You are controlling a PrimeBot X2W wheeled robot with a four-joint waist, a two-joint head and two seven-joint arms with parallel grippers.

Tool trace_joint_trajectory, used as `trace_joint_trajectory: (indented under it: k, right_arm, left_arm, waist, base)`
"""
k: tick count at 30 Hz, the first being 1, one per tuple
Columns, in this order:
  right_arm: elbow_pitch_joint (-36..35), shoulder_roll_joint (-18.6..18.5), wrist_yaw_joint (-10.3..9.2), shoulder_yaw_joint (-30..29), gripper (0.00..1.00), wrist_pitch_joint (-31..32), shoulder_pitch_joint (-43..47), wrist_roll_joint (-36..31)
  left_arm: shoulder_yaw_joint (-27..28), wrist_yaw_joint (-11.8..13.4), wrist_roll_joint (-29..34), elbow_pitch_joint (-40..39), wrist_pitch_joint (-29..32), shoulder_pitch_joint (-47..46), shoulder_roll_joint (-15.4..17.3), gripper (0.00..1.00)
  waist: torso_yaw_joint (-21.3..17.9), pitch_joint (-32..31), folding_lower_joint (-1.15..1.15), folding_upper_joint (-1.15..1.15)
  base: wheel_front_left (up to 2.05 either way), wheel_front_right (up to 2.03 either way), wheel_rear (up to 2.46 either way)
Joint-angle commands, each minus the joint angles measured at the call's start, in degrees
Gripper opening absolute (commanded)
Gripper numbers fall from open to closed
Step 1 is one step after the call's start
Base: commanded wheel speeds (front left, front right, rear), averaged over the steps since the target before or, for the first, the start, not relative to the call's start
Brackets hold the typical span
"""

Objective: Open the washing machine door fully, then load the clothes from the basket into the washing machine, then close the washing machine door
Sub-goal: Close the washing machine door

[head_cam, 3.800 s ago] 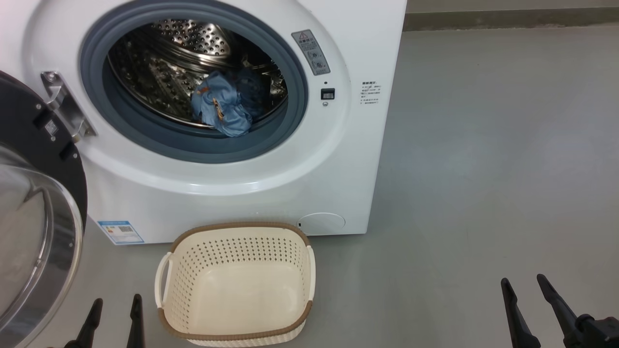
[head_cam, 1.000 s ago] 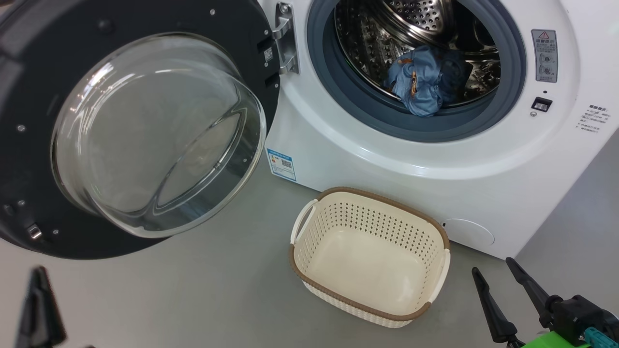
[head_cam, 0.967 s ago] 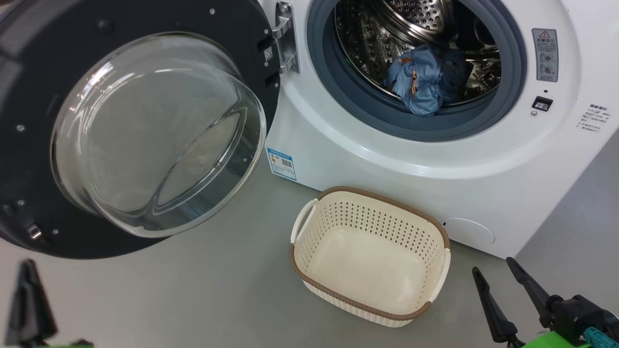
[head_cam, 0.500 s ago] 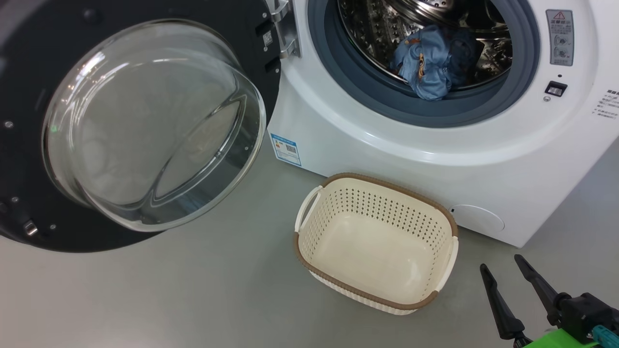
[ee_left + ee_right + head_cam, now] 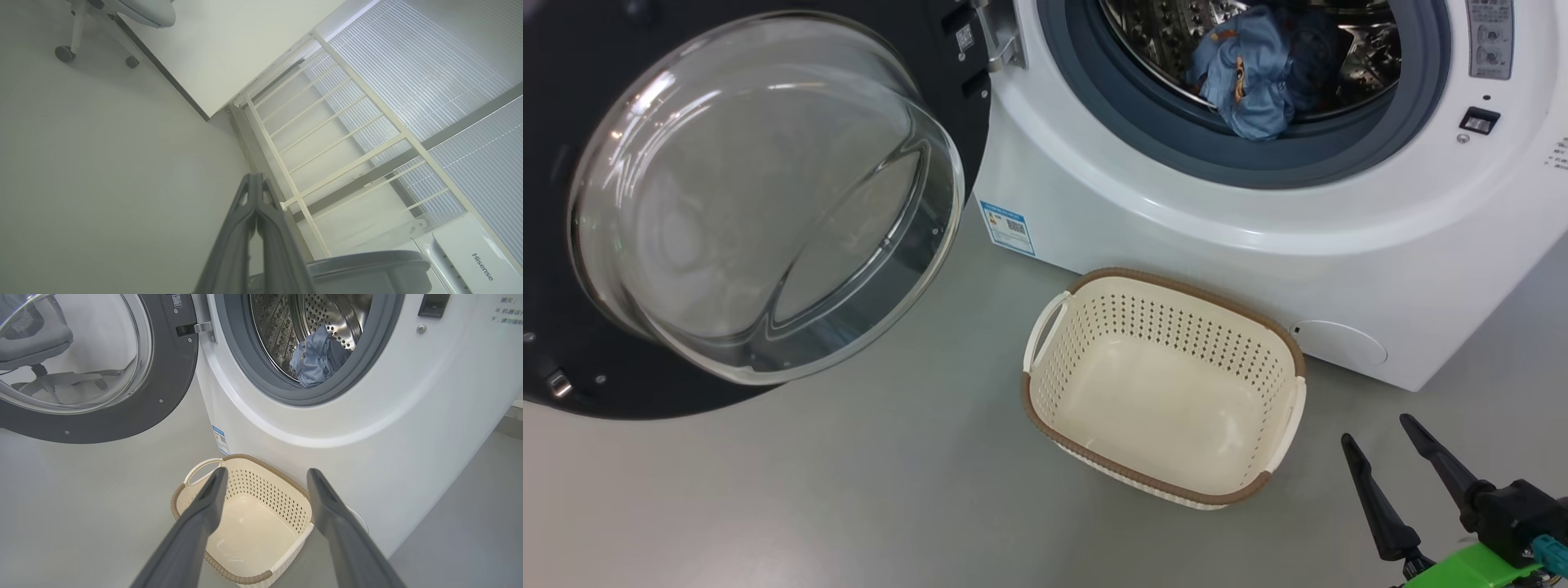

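Basket point(image 5: 1176, 287) long axis along washing machine point(image 5: 1176, 237) front (door point(image 5: 915, 41) open, leftward)

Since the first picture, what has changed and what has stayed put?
The head camera swung left; nothing on the floor moved. The left claw, open before, has shut on nothing. Unchanged: washing machine door open, clothes in the drum, basket empty, right claw open.

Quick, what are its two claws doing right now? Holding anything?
Left claw: closed, fingers pressed together, nothing held.
Right claw: open, nothing held.
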Motion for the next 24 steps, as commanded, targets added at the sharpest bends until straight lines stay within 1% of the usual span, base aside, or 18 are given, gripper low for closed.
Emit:
trace_joint_trajectory:
  k: [1,4,6,11,14,24]
  right_arm:
    - [-1.46,-1.15,0.07,1.12,1.0,-0.28,-1.86,-0.2]
    - [-1.67,-1.71,0.07,1.23,1.0,-0.28,-2.17,-0.36]
    - [-1.82,-1.97,0.07,1.18,1.0,-0.28,-2.32,-0.46]
    - [-2.16,-2.28,0.07,0.95,1.0,-0.28,-2.27,-0.63]
    - [-2.28,-2.35,0.07,0.88,1.0,-0.28,-2.26,-0.77]
    - [-2.33,-2.46,0.07,0.98,1.0,-0.28,-2.52,-0.71]
  left_arm:
    - [0.59,-0.16,-0.33,-0.21,1.49,-2.02,4.62,0.0]
    - [-1.55,-0.16,-2.1,3.38,7.69,-4.17,5.82,0.0]
    - [-2.83,-0.16,-3.67,3.99,11.98,-5.1,6.09,0.0]
    - [-5.03,-0.16,-5.37,4.68,17.42,-5.5,7.0,0.0]
    - [-6.07,-0.16,-5.87,4.99,18.91,-5.91,7.19,0.0]
    - [-9.59,-0.16,-6.37,4.09,20.31,-6.35,6.55,0.0]
  waist:
    - [0.03,0.67,0.0,0.0]
    - [0.1,1.64,0.0,0.0]
    - [0.18,2.04,0.0,0.0]
    - [0.24,2.99,0.0,0.0]
    - [0.28,3.49,0.0,0.0]
    - [0.26,3.95,0.0,0.0]
  base:
    - [0.0,0.0,0.0]
    - [0.0,0.0,0.0]
    - [0.0,0.0,0.0]
    - [0.0,0.0,0.0]
    - [0.0,0.0,0.0]
    - [0.0,0.0,0.0]
